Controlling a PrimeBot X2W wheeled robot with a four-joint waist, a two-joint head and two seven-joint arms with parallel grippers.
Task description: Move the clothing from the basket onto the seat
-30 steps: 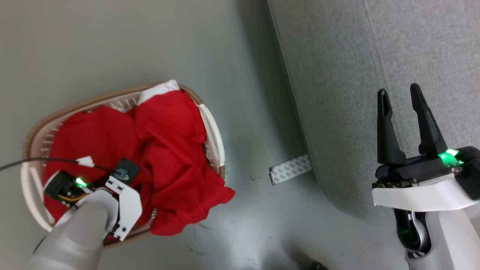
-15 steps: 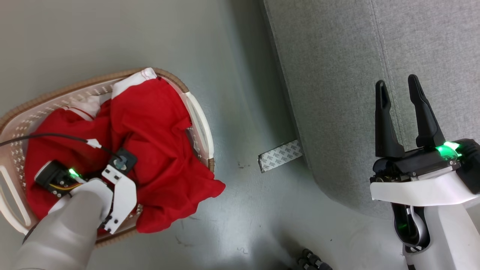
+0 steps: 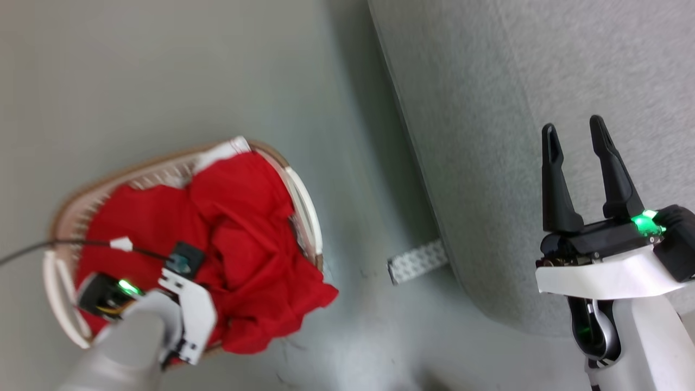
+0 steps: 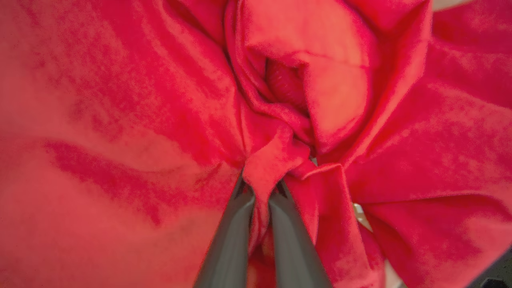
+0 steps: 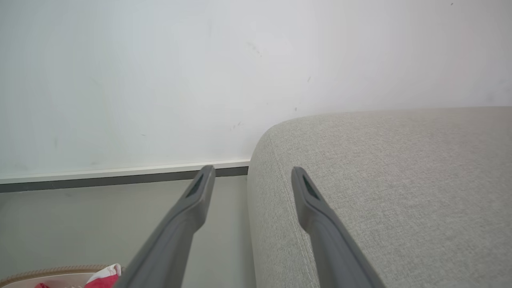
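Head view, clothing: bright red heap (image 3: 239, 244) fills the basket (image 3: 305, 201), which stands on the floor (image 3: 163, 81) left of the seat (image 3: 488, 136).
Long axis: the oval basket runs from lower left to upper right in that view, and the heap follows it. A white-trimmed edge lies at the far rim, and a loose red flap hangs over the rim on the side nearer the seat.
Left end effector: (image 4: 260, 188) down in the basket, its fingers pinched tight on a raised pleat of the red fabric.
Right end effector: (image 3: 573, 124) fingers spread wide with nothing between them, hovering over the seat's near edge and pointing up the head view.
Edges and room: a bare band of floor separates basket and seat. A pale patterned strip (image 3: 417, 262) lies at the seat's foot. Beyond the seat's rounded corner stands a white wall (image 5: 160, 80).
Materials: soft, creased cloth; perforated white plastic under a brown woven-look rim; grey woven upholstery with a stitched seam; smooth grey floor.
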